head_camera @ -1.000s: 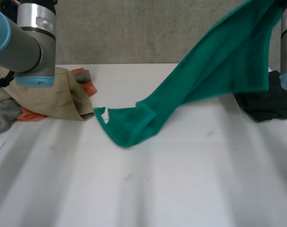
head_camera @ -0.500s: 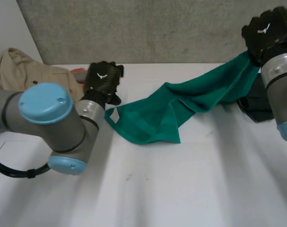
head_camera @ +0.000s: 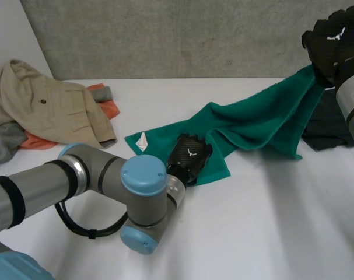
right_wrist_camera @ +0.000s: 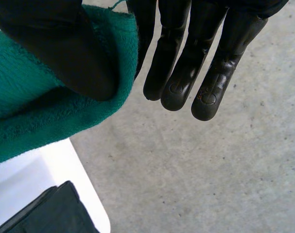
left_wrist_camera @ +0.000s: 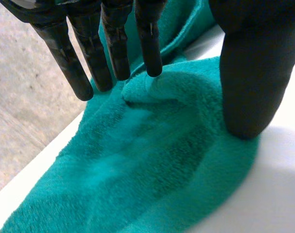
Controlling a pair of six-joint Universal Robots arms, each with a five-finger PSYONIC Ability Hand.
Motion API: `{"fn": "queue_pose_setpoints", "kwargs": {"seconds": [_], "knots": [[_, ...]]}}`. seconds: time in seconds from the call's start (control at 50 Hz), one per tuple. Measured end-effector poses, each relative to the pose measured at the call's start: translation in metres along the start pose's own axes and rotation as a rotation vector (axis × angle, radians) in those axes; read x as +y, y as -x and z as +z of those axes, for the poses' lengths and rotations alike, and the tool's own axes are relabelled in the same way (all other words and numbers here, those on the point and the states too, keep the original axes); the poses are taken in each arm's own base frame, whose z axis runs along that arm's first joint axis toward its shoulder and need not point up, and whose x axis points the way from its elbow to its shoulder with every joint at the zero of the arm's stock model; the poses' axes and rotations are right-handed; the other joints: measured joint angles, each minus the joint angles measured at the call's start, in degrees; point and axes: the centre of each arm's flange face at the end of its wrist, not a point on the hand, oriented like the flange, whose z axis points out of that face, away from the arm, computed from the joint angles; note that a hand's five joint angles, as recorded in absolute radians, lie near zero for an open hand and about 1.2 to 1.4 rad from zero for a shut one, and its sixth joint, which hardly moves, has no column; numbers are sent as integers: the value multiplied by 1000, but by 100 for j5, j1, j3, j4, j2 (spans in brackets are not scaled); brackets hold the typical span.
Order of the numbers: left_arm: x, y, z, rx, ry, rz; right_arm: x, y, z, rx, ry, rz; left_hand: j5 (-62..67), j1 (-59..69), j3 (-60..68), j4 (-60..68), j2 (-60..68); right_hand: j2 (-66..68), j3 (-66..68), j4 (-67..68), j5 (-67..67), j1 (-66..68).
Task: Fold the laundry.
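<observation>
A green towel [head_camera: 252,119] stretches across the white table [head_camera: 270,221] from a tagged corner [head_camera: 141,140] up to my right hand [head_camera: 331,46]. That hand is raised at the far right, and its thumb [right_wrist_camera: 60,43] pinches the towel's end [right_wrist_camera: 35,102] against the fingers. My left hand [head_camera: 188,157] rests on the towel's near edge, close to its front corner. Its fingers [left_wrist_camera: 113,53] are straight, with their tips on a raised fold of the towel [left_wrist_camera: 152,165]. The thumb [left_wrist_camera: 254,73] stands apart from them and presses the cloth at the table.
A beige garment [head_camera: 48,111] lies at the back left over an orange cloth [head_camera: 107,108] and a grey one [head_camera: 2,143]. A dark garment [head_camera: 328,125] lies at the right under the raised towel end. My left arm crosses the near left of the table.
The towel has come down from hanging high to lying mostly on the table. My left arm has swung in and its hand has opened on the towel's near edge. The right hand keeps its pinch.
</observation>
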Motion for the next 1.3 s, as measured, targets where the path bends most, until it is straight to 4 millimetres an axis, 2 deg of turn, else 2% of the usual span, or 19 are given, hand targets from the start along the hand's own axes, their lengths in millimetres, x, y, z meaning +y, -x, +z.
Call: {"fn": "queue_pose_setpoints", "kwargs": {"seconds": [0.14,0.22,0.52,0.68,0.9,0.92,0.94,1.0,1.02,1.06,1.16,1.22,1.3], "knots": [[-4,3,14,-36,-74,31,8,7,-3,-32,18,-1,387,170,279,386,284,0,0,1,0,0],[-3,3,16,-39,-76,29,11,11,-5,-44,27,-1,385,171,279,384,285,0,0,0,0,0],[-16,2,-5,0,-35,18,16,18,-9,-64,38,3,306,152,266,344,273,0,0,0,0,0],[-11,-4,-5,15,-21,22,19,21,-10,-77,42,5,239,152,241,269,245,0,0,0,0,0],[4,-7,13,6,-26,30,23,26,-12,-107,43,7,328,199,276,320,278,0,0,1,0,0],[6,-7,19,-1,-32,33,24,27,-13,-111,46,7,751,848,813,905,819,0,0,0,0,0],[6,-7,21,-2,-33,34,25,27,-13,-112,46,7,751,848,813,905,819,0,0,0,0,0],[7,-4,25,-14,-39,40,26,28,-13,-114,50,7,1426,3004,2853,2953,2880,0,0,1,0,0],[7,-3,26,-19,-41,41,26,28,-14,-115,51,7,1418,3516,3410,3523,3502,0,0,0,0,0],[2,4,28,-37,-53,43,27,28,-14,-116,55,7,1418,3737,3937,4066,3986,0,0,0,0,0],[-18,23,26,-87,-79,40,32,27,-13,-112,70,5,1419,3737,4014,4132,4052,0,0,0,0,0],[-31,40,18,-133,-84,33,38,22,-11,-101,90,2,1419,3737,4014,4132,4053,0,0,1,0,0],[-45,74,-1,-207,-63,22,52,13,-7,-77,134,-6,1419,3804,4014,4151,4053,0,0,0,0,-1]]}}
